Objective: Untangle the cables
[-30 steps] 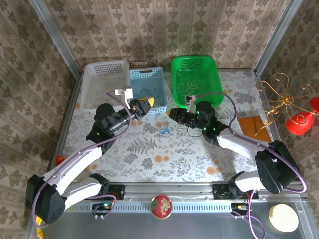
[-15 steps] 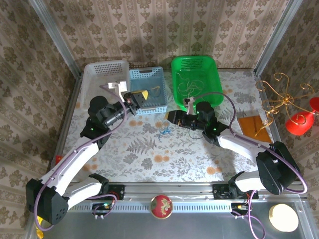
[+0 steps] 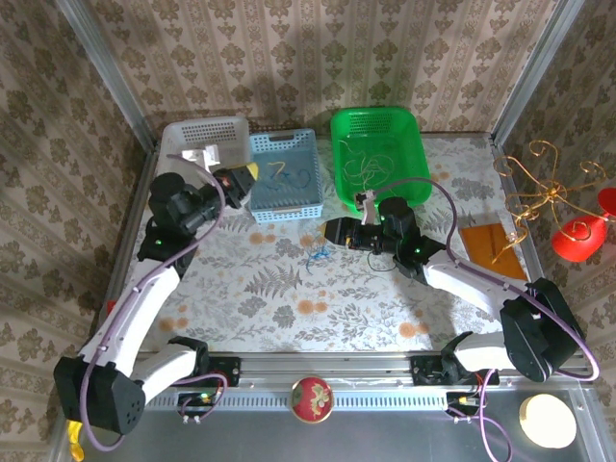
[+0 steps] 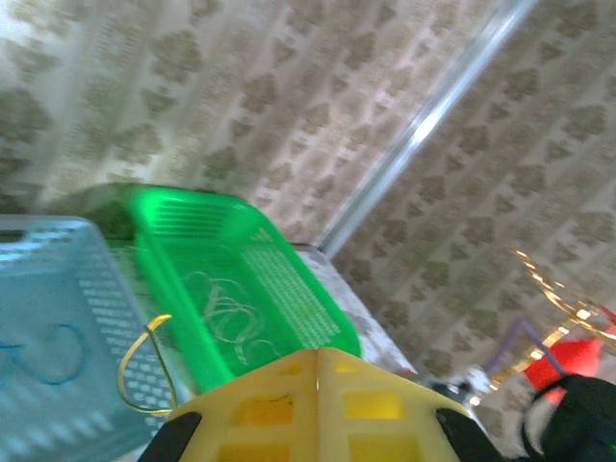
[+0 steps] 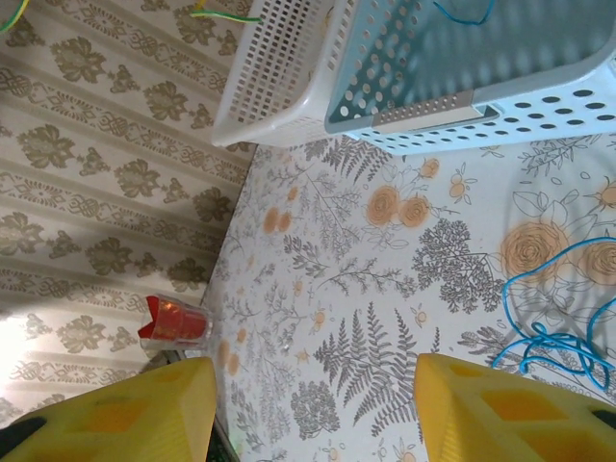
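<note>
A small blue cable tangle lies on the floral cloth mid-table; its loops reach the right edge of the right wrist view. My right gripper hovers just right of it, open, with nothing between the jaws. My left gripper is raised at the seam between the white and blue baskets. It is shut, and a yellow-gold cable loops from its tip over the blue basket. Pale cables lie in the green basket. A blue cable lies in the blue basket.
Along the back stand the white basket, blue basket and green basket. A gold wire stand with red ornaments and a brown card are at the right. A red cup sits at the left table edge.
My left gripper has swung left from over the blue basket toward the white basket, the yellow cable moving with it. The right gripper has shifted slightly toward the blue tangle.
</note>
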Available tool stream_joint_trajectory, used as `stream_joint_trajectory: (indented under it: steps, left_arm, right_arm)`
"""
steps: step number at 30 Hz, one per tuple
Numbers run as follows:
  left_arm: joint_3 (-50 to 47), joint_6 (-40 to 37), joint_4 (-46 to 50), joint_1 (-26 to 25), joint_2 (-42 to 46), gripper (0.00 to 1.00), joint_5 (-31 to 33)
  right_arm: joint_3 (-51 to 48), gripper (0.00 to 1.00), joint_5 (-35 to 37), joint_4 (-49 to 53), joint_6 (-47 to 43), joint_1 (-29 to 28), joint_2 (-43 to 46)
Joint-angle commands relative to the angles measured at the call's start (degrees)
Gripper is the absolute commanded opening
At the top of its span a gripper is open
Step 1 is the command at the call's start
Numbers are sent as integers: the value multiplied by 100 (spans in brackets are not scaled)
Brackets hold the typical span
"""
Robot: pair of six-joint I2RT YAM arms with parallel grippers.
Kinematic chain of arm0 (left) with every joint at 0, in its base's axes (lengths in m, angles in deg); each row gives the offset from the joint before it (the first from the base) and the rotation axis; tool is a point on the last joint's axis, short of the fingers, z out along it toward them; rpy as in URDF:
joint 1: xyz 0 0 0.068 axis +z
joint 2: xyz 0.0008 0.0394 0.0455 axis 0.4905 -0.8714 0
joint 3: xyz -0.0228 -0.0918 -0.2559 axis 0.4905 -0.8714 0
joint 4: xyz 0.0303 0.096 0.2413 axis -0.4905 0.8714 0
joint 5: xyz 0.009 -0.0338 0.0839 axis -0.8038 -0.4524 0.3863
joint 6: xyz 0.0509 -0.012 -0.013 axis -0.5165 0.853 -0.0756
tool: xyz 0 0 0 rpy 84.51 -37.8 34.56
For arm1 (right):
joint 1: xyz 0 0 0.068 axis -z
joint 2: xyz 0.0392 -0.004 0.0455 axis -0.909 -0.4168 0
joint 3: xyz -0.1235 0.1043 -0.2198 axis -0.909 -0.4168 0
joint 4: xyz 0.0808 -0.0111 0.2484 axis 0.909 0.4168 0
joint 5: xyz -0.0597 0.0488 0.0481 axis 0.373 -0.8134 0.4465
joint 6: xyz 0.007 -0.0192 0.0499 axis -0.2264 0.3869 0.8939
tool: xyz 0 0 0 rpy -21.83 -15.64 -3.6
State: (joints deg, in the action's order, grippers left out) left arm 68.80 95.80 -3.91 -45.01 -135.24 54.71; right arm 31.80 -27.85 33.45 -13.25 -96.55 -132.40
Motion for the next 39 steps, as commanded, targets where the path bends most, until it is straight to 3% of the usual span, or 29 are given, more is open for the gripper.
stream_joint_trajectory:
  steps: [1, 9, 16, 17, 22, 26, 31, 39]
  left_arm:
    - [386, -356, 409, 565, -215, 0, -85]
    - [730, -369, -5, 1991, -1343, 0, -176]
    - [1246, -322, -366, 2678, -2716, 0, -350]
    - [1326, -358, -326, 2727, -2869, 3, -385]
    - [1734, -461, 79, 2805, -3357, 63, -589]
    - [1654, -531, 183, 2721, -3174, 99, -876]
    - [1571, -590, 466, 2494, -2803, 100, -991]
    - [1125, -419, 708, 1731, -1964, 100, -924]
  right_arm:
    - [32, 58, 261, 325, -220, -76, 170]
    - [-5, 58, 878, 1039, -532, -237, 228]
    - [36, 58, 1300, 1344, -719, -453, -157]
    - [53, 58, 1359, 1368, -755, -491, -241]
    - [324, 57, 1738, 1723, -1151, -728, -796]
    - [481, 57, 1892, 1888, -1433, -743, -1076]
    - [731, 57, 1959, 2072, -1702, -731, -1404]
    - [1163, 57, 1975, 2156, -1893, -698, -1936]
